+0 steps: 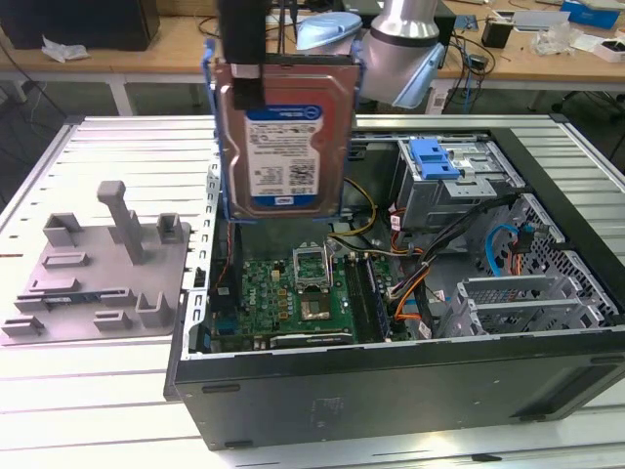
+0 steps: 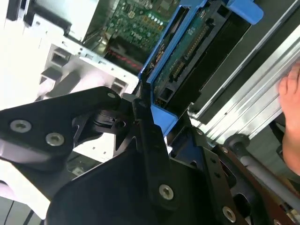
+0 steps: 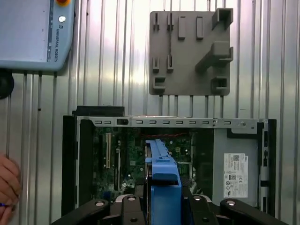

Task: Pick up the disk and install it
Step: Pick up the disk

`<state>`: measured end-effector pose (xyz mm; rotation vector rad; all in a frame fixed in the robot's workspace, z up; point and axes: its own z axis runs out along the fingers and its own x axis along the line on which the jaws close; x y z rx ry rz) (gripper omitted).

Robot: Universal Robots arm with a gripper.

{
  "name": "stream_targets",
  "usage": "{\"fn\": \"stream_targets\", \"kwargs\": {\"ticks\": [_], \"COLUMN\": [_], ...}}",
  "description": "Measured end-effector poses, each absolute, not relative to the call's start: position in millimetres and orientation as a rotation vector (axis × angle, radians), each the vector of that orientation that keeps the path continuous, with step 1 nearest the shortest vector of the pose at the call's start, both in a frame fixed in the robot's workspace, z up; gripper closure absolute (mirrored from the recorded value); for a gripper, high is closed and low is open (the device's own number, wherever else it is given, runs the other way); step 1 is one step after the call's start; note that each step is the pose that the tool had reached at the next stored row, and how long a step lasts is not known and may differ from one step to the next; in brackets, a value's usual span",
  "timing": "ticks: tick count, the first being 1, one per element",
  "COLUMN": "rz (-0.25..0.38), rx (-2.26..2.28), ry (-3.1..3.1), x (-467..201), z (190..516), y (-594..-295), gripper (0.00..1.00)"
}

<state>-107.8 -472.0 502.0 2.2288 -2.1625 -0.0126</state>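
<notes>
The disk (image 1: pixel 283 137), a silver drive with a white-and-blue label in a blue carrier, hangs upright in the air above the open computer case (image 1: pixel 391 381). My gripper (image 1: pixel 256 78) is shut on its upper edge, one black finger (image 1: pixel 243 59) lying over the labelled face. In the first wrist view the disk (image 3: pixel 162 173) is edge-on between my gripper's (image 3: pixel 163 202) black fingers (image 3: pixel 129 208), with the motherboard (image 3: pixel 124 159) below it. In the second wrist view the disk's (image 2: pixel 187 61) connector edge points up toward my gripper (image 2: pixel 152 119).
Inside the case sit the motherboard (image 1: pixel 293 293), loose cables (image 1: pixel 410 288) and a drive cage with a blue latch (image 1: pixel 435 156). A grey fixture plate (image 1: pixel 98 264) lies at the exterior view's left. A person's hand (image 3: pixel 7 187) is near the case; a pendant (image 3: pixel 33 33) lies on the table.
</notes>
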Motion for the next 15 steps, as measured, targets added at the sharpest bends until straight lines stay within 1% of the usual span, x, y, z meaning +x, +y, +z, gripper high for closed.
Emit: {"fn": "stream_targets", "kwargs": {"ticks": [5, 15], "rz": [-0.013, -0.013], "rx": [2.229, 2.229], "ry": [-2.162, -2.162], "x": [-60.1, -17.6], "z": [502.0, 501.9], "y": [-483.3, -493.1], "gripper": [0.63, 0.63]}}
